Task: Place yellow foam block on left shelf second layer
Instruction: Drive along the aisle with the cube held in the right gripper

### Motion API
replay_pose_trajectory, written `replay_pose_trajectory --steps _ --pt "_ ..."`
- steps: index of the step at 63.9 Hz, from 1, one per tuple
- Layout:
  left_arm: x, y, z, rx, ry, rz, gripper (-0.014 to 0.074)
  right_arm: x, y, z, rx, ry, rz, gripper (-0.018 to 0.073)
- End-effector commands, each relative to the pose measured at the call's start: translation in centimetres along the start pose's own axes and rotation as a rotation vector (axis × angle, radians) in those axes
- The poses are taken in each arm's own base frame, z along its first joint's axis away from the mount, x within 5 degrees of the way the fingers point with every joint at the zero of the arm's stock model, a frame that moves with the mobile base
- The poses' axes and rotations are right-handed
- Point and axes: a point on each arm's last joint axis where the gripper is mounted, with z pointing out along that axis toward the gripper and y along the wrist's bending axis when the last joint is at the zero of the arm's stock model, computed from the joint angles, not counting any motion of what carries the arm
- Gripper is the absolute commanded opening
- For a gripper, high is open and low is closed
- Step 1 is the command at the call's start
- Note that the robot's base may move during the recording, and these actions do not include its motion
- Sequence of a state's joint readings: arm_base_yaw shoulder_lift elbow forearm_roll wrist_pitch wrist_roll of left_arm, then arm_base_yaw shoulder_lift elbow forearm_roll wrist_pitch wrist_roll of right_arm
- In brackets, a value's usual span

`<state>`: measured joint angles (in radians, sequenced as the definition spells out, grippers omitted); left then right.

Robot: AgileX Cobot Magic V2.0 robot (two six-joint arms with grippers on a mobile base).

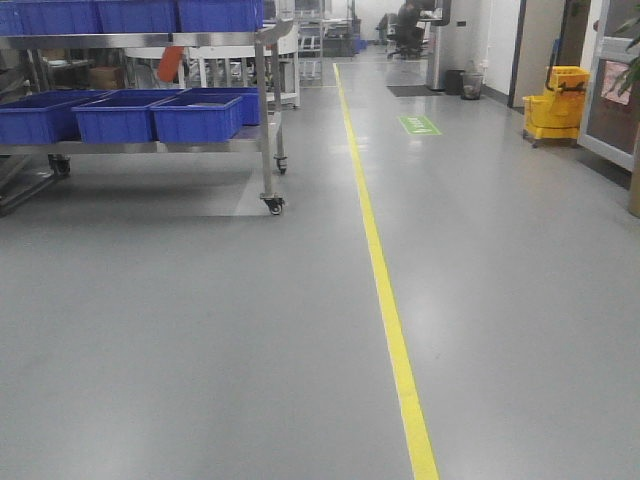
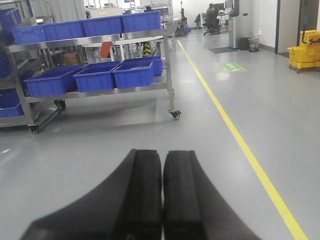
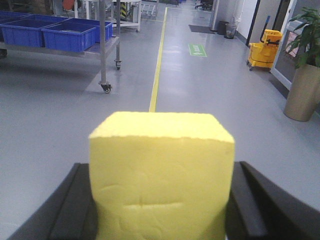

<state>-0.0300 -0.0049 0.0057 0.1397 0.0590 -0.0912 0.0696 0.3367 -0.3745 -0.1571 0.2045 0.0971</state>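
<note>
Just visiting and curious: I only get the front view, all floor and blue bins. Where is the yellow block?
Observer: The right pincer clamps the block between its fingers.
Visitor: And the other one?
Observer: The left pincer is shut on nothing.
Visitor: Anything else I miss?
Observer: More blue bins sit on a second rack, left of the near rack.

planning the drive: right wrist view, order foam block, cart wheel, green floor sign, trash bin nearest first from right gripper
1. yellow foam block, in the right gripper
2. cart wheel, left
3. green floor sign, ahead
4. trash bin, far back
</note>
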Motion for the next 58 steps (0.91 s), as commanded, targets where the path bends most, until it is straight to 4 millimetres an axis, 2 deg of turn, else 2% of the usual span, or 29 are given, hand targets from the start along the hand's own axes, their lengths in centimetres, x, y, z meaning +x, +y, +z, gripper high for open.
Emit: replay_pose_trajectory --steps 1,58 --pt "-0.07 -0.11 -0.1 0.01 -0.078 -0.011 0.0136 -1.71 -0.04 -0.12 0.002 -0.115 -0.018 0.0467" --pt "-0.07 -0.11 -0.1 0.01 -0.078 -0.011 0.0136 -1.71 -0.04 -0.12 0.002 -0.115 -0.018 0.0467"
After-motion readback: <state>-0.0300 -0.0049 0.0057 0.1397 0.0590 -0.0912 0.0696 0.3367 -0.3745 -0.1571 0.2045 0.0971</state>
